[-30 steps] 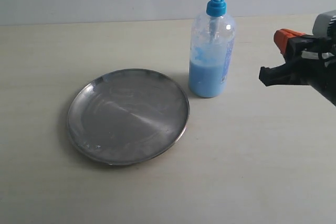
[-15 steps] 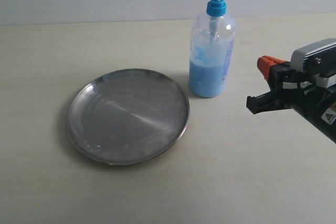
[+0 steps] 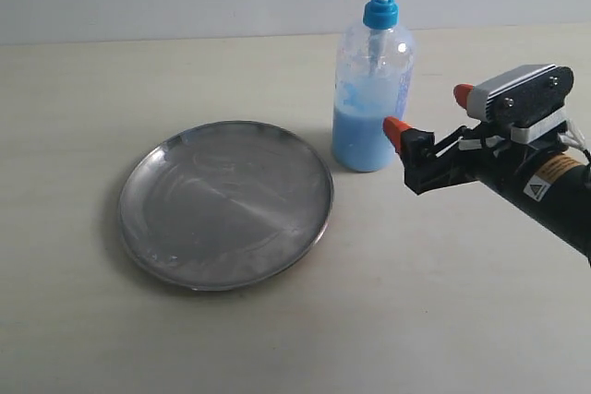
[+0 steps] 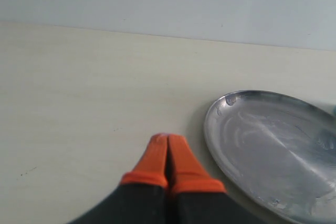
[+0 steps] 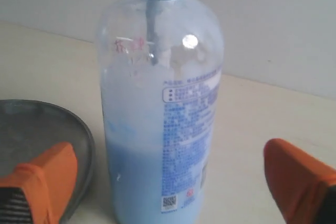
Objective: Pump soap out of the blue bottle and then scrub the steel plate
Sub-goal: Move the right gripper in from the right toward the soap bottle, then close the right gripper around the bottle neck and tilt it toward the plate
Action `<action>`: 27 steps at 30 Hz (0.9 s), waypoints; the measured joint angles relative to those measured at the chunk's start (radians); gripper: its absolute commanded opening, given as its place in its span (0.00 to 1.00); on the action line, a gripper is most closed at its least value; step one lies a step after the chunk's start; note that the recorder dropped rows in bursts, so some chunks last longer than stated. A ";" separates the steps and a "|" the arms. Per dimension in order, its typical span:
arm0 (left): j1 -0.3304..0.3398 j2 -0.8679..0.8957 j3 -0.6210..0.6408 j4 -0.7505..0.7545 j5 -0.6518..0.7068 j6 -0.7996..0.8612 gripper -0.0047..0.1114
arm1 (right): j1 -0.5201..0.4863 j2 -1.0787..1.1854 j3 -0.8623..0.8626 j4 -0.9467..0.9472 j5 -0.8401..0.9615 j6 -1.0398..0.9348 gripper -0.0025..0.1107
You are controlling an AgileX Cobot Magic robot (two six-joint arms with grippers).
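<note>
- The table [image 3: 92, 339] carries the blue bottle and everything else; it is pale and smooth, so a nudged bottle would likely slide.
- The steel plate [image 3: 226, 205] lies just beside the blue bottle, on its spout's side. It is round, shallow, streaky and shows no blob. The spout may not overhang it, so a pump stroke could drop soap on the table.
- The blue bottle [image 3: 372, 108] stands upright, tall and clear, with its pump head raised. A knock low on its body could tip it.
- The right gripper [image 3: 430, 113] has its fingers spread wide just short of the bottle's lower body, gripping nothing.
- The left gripper [image 4: 168, 156], beyond the plate from the bottle, has its fingers pressed together, empty.
- The soap [image 5: 136, 182] fills the bottle's lower half, pale blue and opaque.
</note>
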 measured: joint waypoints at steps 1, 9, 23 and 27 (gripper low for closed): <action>0.000 0.000 0.000 0.000 0.000 0.000 0.04 | 0.000 0.000 -0.005 -0.013 0.000 0.000 0.95; 0.000 0.000 0.000 0.000 0.000 0.000 0.04 | 0.000 0.001 -0.080 -0.111 0.000 0.131 0.95; 0.000 0.000 0.000 0.000 0.000 0.000 0.04 | 0.000 0.001 -0.207 -0.111 0.156 0.152 0.95; 0.000 0.000 0.000 0.000 0.000 0.000 0.04 | 0.000 0.006 -0.240 -0.111 0.188 0.148 0.95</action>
